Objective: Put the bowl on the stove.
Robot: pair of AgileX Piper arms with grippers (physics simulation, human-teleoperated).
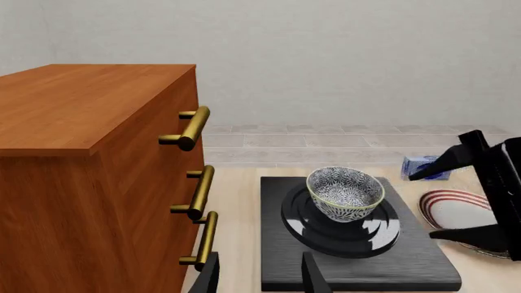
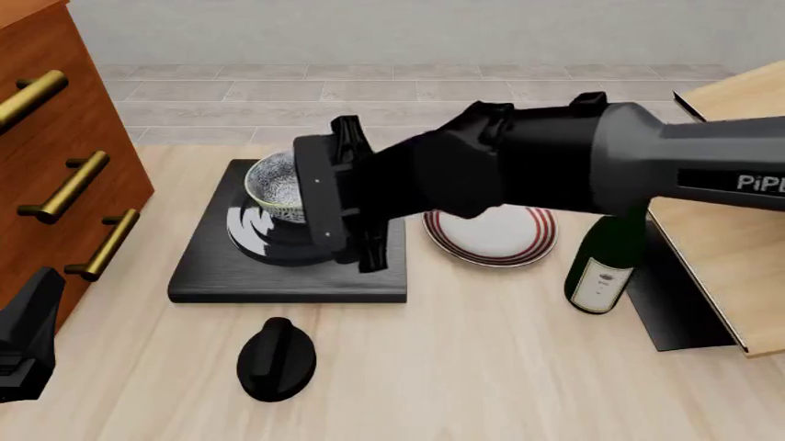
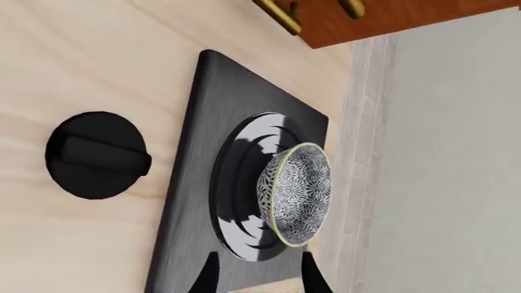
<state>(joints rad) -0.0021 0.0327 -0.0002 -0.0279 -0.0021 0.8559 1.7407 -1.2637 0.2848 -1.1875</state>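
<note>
Sitting upright on the ringed centre of the stove (image 1: pixel 354 244), the bowl (image 1: pixel 345 193) looks already placed: the left wrist view shows its base on the glossy black rings, a little off their middle toward the far side, with no finger touching it. The step in hand, as I judge it, is the release and pull-back after placing, so the task seems all but finished.

The right gripper (image 2: pixel 349 197) hangs just beside the bowl in the front view, over the near right part of the slab. Its two fingers are spread wide with nothing between them, and the left wrist view shows the same open spread off to the side of the bowl, near the red-ringed plate (image 1: pixel 456 207). The left gripper (image 1: pixel 258 274) shows only its two fingertips, parted and empty, well back from the stove beside the wooden drawer chest (image 1: pixel 89 177).

What the next move calls for, in my view, is a clean lift of the right arm up and away without brushing the bowl's rim. It should also mind the green bottle (image 2: pixel 605 262) and the plate below the arm. The round black knob (image 2: pixel 276 360) lies on the table nearer the camera, clear of all this.
</note>
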